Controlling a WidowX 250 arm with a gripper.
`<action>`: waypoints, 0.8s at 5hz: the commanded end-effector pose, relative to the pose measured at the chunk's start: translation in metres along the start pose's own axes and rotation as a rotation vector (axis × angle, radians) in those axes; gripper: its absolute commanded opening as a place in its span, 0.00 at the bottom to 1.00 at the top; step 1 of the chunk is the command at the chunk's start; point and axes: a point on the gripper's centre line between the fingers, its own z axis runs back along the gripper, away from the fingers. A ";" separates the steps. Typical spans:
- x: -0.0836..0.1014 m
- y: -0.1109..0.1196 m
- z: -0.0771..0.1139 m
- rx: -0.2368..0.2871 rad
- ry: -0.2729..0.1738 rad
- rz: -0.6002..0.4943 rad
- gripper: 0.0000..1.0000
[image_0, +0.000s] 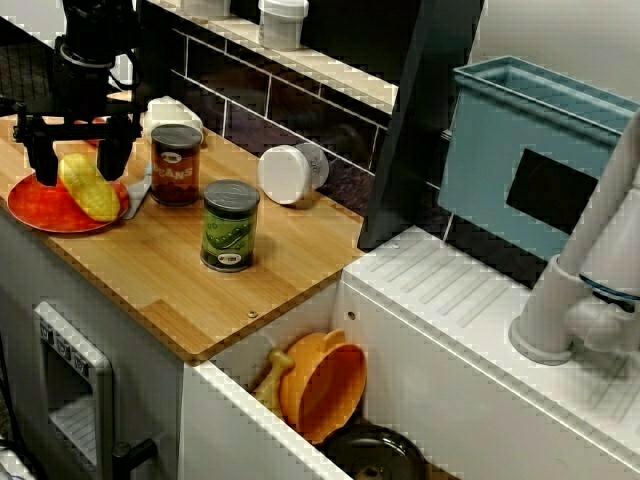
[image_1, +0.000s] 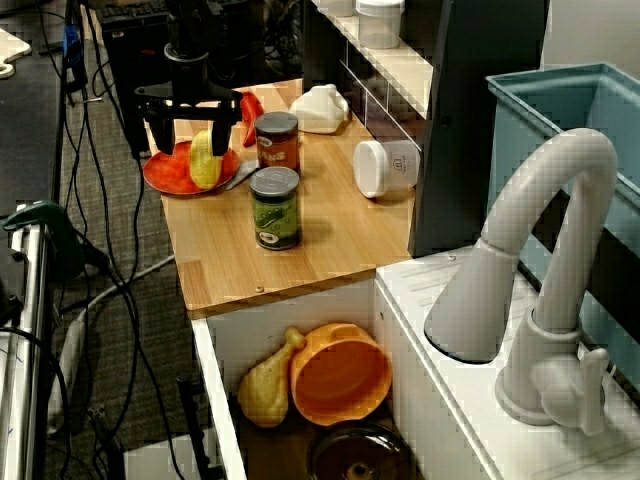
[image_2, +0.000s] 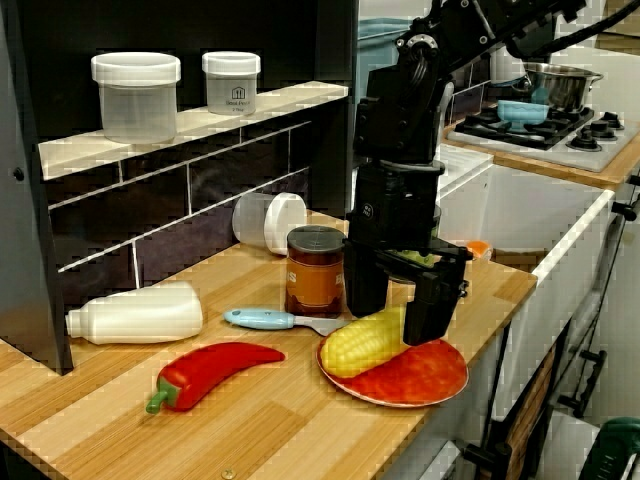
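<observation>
Yellow plastic corn cob (image_2: 362, 343) lies on the round red plate (image_2: 428, 376) at the wooden worktop's (image_2: 280, 430) edge. My pincer (image_2: 396, 320) hangs over that plate, fingers apart astride the cob. Behind the plate stands a brown tin (image_2: 315, 272).

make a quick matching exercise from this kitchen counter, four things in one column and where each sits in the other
1 corn
2 green can
3 white jar
4 orange bowl

a lying on its side by the tiled wall
b down in the sink
c on the red plate
d standing upright on the wooden counter

Pairs: 1-c, 2-d, 3-a, 4-b
</observation>
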 end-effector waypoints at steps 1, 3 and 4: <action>0.000 0.000 0.000 0.000 0.000 0.000 1.00; 0.007 -0.006 -0.004 0.017 0.053 0.067 1.00; 0.010 -0.010 -0.013 0.028 0.044 0.077 1.00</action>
